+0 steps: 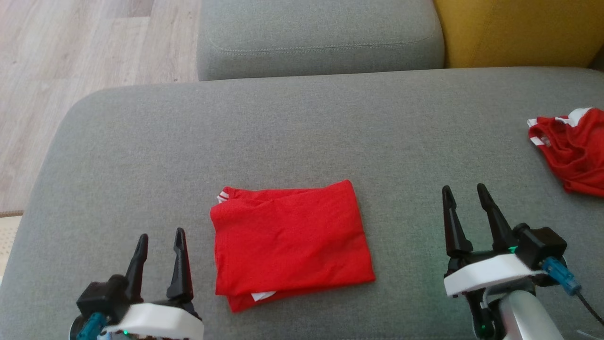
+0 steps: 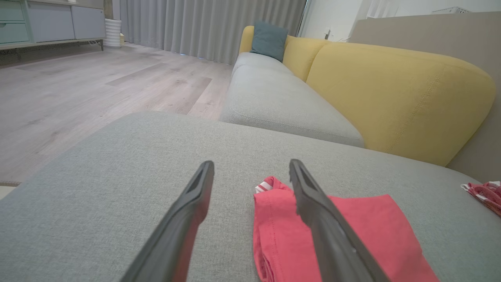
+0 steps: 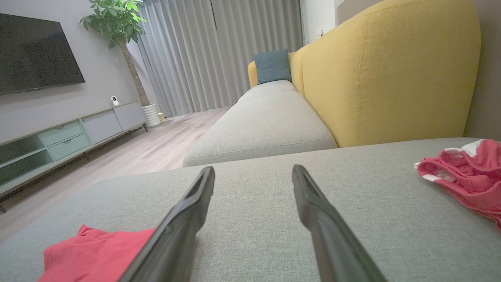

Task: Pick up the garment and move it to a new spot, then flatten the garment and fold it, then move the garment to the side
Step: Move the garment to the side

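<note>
Left gripper [image 1: 161,233] and right gripper [image 1: 464,188] empty, jaws spread, fingers pointing far, flanking folded red garment [image 1: 290,241] on grey sofa seat [image 1: 302,132].

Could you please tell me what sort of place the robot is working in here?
Most likely a home living room: a grey sofa with yellow backrests, a wall-mounted television above a low cabinet, and a potted plant beside floor-length curtains.

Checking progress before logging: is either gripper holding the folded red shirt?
No, the left gripper and right gripper stand open, apart from the folded shirt.
</note>
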{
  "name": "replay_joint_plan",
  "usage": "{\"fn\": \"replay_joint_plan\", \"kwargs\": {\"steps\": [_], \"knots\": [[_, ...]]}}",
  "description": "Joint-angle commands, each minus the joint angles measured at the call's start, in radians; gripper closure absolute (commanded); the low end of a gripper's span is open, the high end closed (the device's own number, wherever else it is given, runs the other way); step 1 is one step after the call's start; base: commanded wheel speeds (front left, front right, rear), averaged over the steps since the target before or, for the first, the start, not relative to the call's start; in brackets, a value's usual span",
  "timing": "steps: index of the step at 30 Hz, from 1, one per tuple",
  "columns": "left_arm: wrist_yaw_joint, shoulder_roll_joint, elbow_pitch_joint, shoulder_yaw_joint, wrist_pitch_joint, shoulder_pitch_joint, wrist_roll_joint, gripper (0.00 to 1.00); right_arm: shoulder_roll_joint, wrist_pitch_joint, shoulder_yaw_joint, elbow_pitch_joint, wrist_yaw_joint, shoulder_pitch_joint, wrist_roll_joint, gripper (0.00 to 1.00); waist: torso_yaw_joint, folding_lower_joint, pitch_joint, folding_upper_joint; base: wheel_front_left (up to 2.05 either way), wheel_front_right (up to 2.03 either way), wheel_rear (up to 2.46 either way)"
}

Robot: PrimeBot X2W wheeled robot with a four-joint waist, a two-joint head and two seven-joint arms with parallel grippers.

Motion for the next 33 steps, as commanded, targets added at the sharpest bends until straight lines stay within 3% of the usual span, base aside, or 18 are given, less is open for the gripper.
{"fn": "replay_joint_plan", "kwargs": {"steps": [1, 33], "knots": [[-0.005, -0.009, -0.036, 0.043, -0.012, -0.028, 0.012, 0.00, -0.001, -0.007, 0.018, -0.038, -0.001, -0.012, -0.010, 0.00, 0.000, 0.0000, 0.001, 0.0000, 0.00, 0.00, 0.00], [-0.048, -0.050, -0.029, 0.080, -0.012, -0.020, 0.063, 0.00, -0.001, 0.021, 0.006, -0.062, -0.001, -0.004, -0.034, 0.00, 0.004, 0.0000, 0.013, 0.0000, 0.00, 0.00, 0.00]]}}
